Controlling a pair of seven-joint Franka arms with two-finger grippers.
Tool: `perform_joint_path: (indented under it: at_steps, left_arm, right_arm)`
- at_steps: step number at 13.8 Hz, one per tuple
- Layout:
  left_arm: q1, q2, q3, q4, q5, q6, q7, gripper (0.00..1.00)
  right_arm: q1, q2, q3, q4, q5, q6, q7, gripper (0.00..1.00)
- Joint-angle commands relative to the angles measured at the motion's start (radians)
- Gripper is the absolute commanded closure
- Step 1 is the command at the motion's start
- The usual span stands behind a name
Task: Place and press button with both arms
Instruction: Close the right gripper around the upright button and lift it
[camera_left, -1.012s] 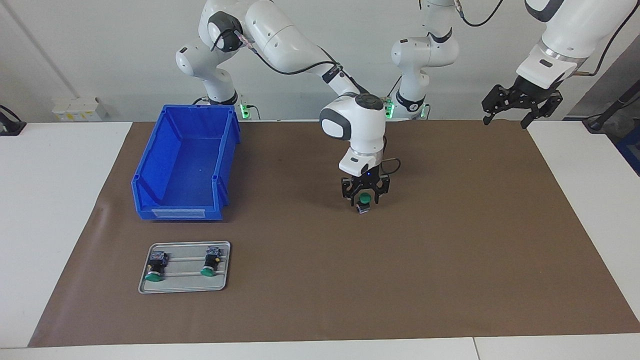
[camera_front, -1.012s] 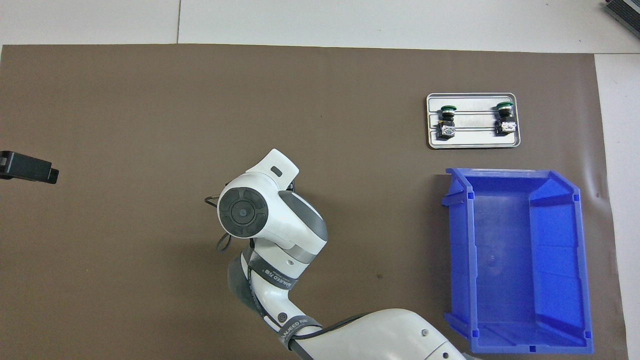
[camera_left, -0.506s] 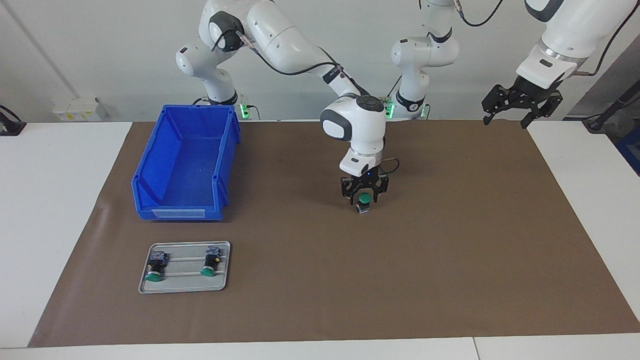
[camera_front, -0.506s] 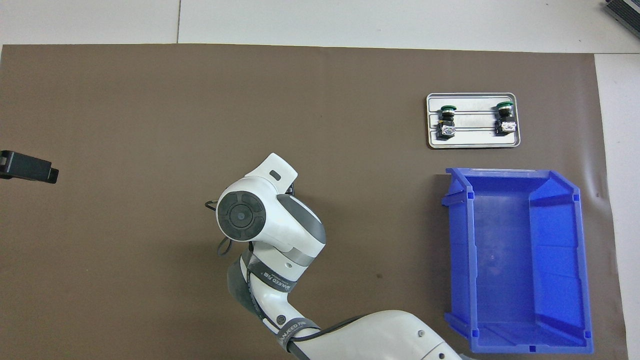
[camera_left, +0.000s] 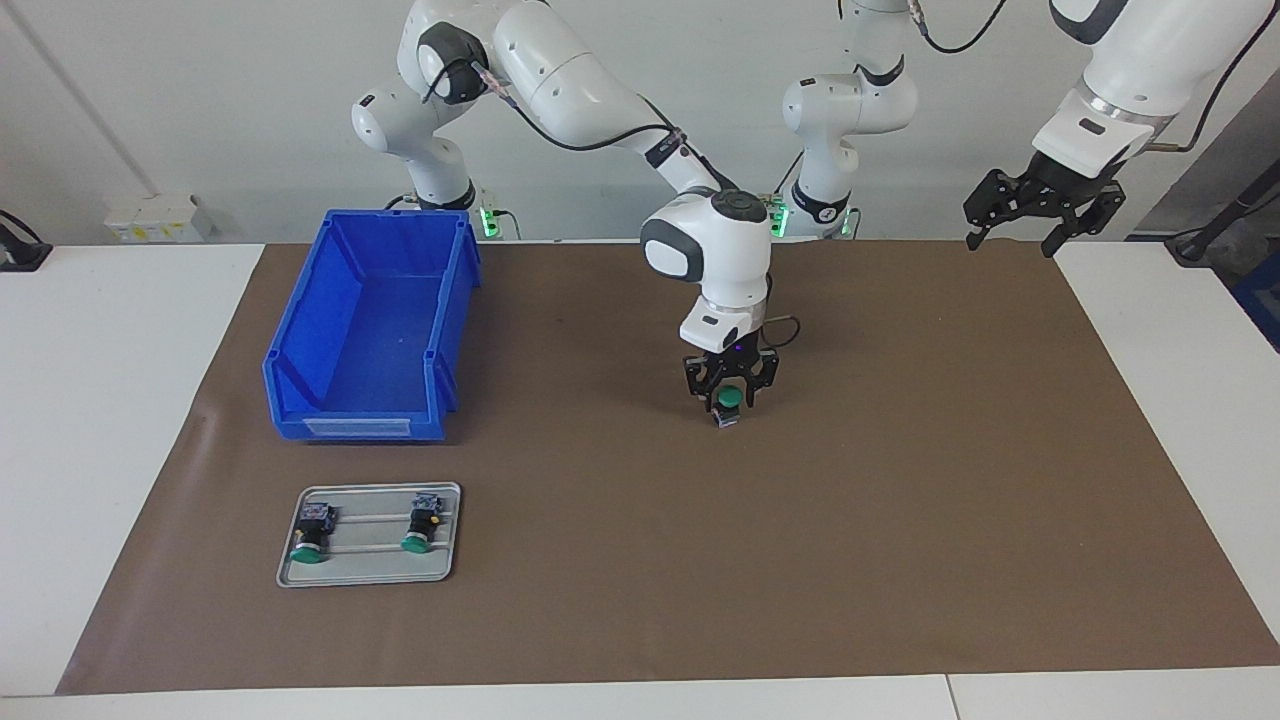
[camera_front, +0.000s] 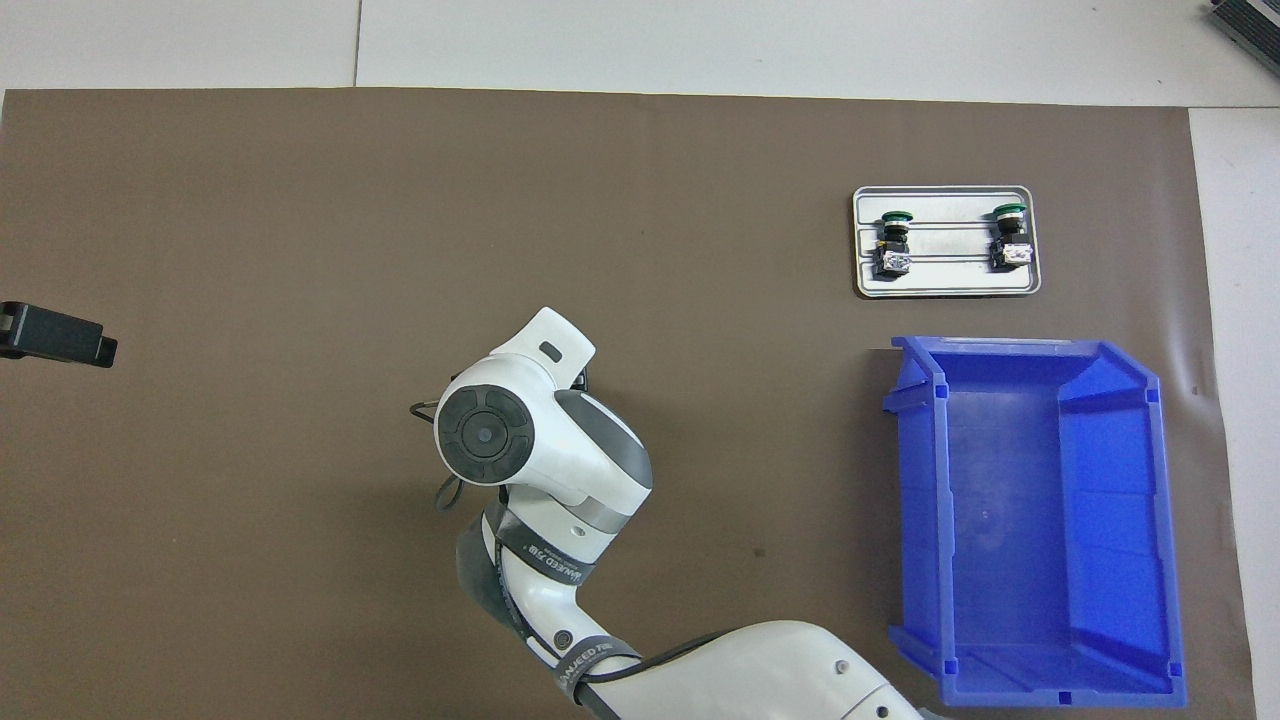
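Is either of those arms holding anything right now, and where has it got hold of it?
The right gripper is around a button at its green cap, mid-mat; whether it grips cannot be told. The left gripper holds nothing.

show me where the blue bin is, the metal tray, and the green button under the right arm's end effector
blue bin (camera_left: 300, 345), facing view, on its side wall.
metal tray (camera_left: 368, 573), facing view, on its bare rim farthest from the robots.
green button (camera_left: 730, 399), facing view, on its round cap, between the right end effector's fingers.

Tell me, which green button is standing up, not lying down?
The button at the right gripper, mid-mat, stands upright with its green cap on top. The other two buttons lie on their sides in the grey tray.
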Motion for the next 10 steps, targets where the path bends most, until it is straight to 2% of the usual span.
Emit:
perform_joint_path:
  at_steps: [1,10]
  left_arm:
    - [0.011,-0.017,-0.009,-0.017,-0.003,-0.003,-0.004,0.0]
    - [0.011,-0.017,-0.007,-0.017,-0.003,-0.003,-0.004,0.0]
  right_arm:
    - [-0.001,-0.005,0.0,-0.012,-0.024,0.021,0.001,1.0]
    - [-0.017,-0.015,-0.011,0.011,-0.029,-0.015,0.001,1.0]
